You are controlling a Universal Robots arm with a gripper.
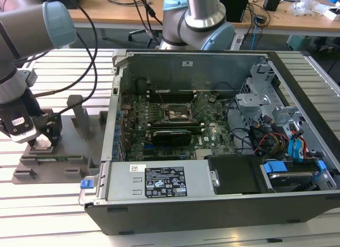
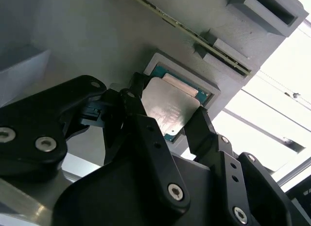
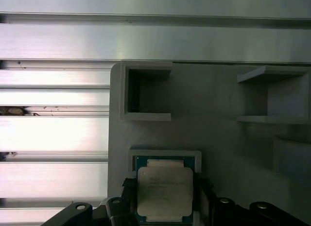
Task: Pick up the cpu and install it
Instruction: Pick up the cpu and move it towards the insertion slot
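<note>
I am holding the gripper (image 1: 43, 138) low over the grey holder (image 1: 32, 164), which is lying on the slatted table by the case's (image 1: 212, 204) wall, at the exterior view's left. The cpu (image 2: 170, 107) is sitting in the holder's square recess, silver top facing up. In the second wrist view my two black fingers (image 2: 146, 124) are pressing against opposite edges of the cpu, so I am judging the hand to be pinching the chip. It is not showing clear of the recess.

The case is lying open, right beside the holder. The socket (image 1: 178, 113) is sitting on the board near the case's back wall, with its frame looking open.

Faults I am judging possible from here:
- The chip is slipping or tilting in the pinch, because the fingers are bearing on thin edges only.
- A corner is catching on the recess rim, because the chip is sitting close inside its walls.
- A skewed chip is damaging the socket contacts.
- The arm or hand is striking the case wall or snagging cables inside the case.
</note>
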